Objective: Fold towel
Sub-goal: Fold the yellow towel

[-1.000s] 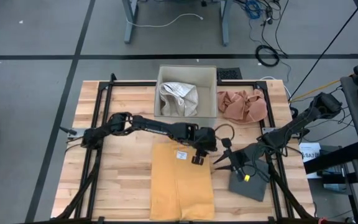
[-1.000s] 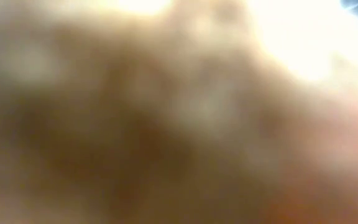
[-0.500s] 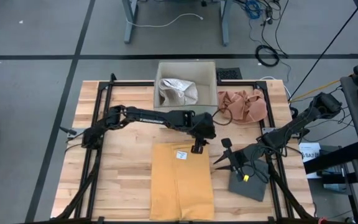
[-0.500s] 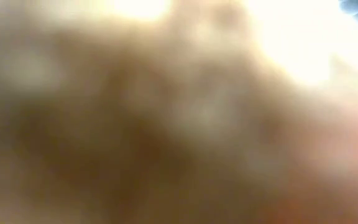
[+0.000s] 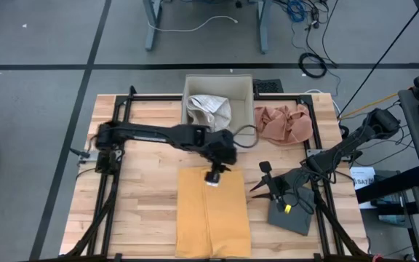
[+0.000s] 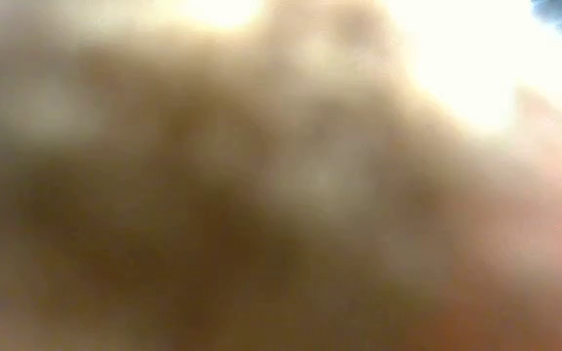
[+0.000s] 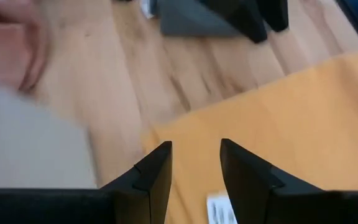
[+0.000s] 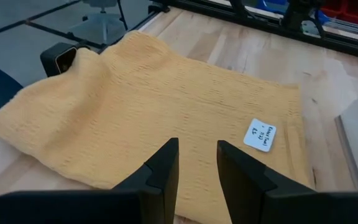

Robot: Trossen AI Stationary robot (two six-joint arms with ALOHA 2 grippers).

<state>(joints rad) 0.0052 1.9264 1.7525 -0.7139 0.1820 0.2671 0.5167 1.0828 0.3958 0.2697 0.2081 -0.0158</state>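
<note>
The yellow towel (image 5: 213,212) lies folded into a long strip on the wooden table, its near end reaching the near edge and bunched up against a small black device (image 8: 58,58). A white label (image 8: 260,135) sits at its far end. My left gripper (image 5: 214,173) hangs open above that far end, with nothing between its fingers (image 7: 194,168). My right gripper (image 5: 259,180) waits open, just right of the towel, and looks across it (image 8: 154,106). The low view is only a tan blur.
A beige box (image 5: 192,86) with a white cloth (image 5: 209,110) stands at the far middle. A pink cloth (image 5: 285,124) lies to its right. A dark grey slab (image 5: 293,209) lies under my right arm. Black frame rails (image 5: 115,182) run along the table's sides.
My left gripper has risen from the towel's far right corner and drawn back toward the table's left, staying open by the same gap. The towel has stayed flat where it was.
</note>
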